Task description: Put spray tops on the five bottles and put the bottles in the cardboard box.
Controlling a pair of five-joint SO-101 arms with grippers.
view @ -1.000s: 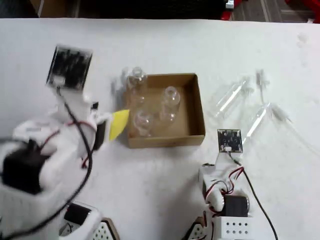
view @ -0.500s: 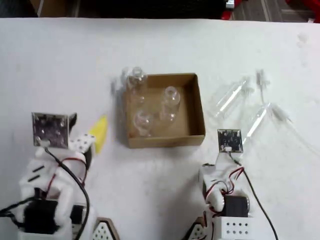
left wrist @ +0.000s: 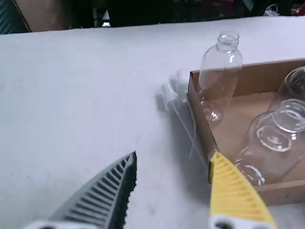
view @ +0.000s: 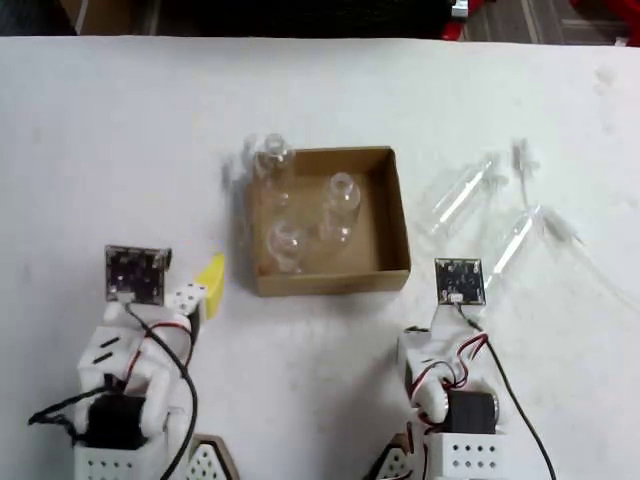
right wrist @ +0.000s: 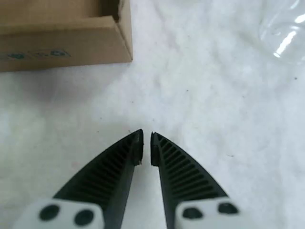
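The cardboard box (view: 398,215) sits mid-table with three clear bottles standing in it, all with open necks: one in the far left corner (view: 272,165) (left wrist: 220,67) and two nearer ones (view: 340,198) (view: 288,243). A white spray top (view: 240,165) (left wrist: 172,90) lies on the table just outside the box's left wall. Right of the box lie two more bottles (view: 462,195) (view: 515,240), with spray tops (view: 522,160) (view: 562,230) beside them. My left gripper (view: 200,280) (left wrist: 174,155) is open and empty, near the box's front left corner. My right gripper (right wrist: 147,138) is shut and empty, in front of the box's right corner.
The white table (view: 120,120) has free room to the left and behind the box. Both arm bases (view: 120,440) (view: 455,440) stand at the near edge. The box's front wall (right wrist: 62,45) is close ahead of the right gripper.
The left arm has drawn back from the box's left side toward the near edge and lowered. The right arm, bottles and box have not moved.
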